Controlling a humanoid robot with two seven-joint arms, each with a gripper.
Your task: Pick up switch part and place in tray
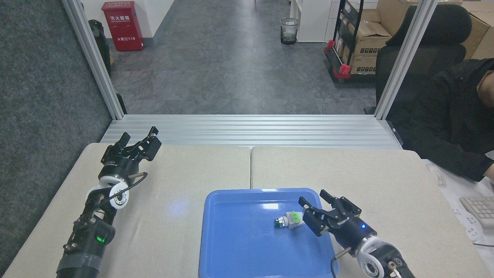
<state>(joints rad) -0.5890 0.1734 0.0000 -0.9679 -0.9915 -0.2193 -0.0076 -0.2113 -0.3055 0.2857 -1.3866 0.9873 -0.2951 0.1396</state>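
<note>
The right gripper (314, 210) was spread wide with nothing in it, sitting just beside the switch part (288, 221), which lay on its side inside the blue tray (231, 247). Looked like the drop-off was basically done, so next it'd just need to back away clean without bumping it; the left gripper (139, 143) sat open, well apart.

Left hand (137, 141) and right hand (316, 205) both spread wide, fingers gripping nothing.
</note>
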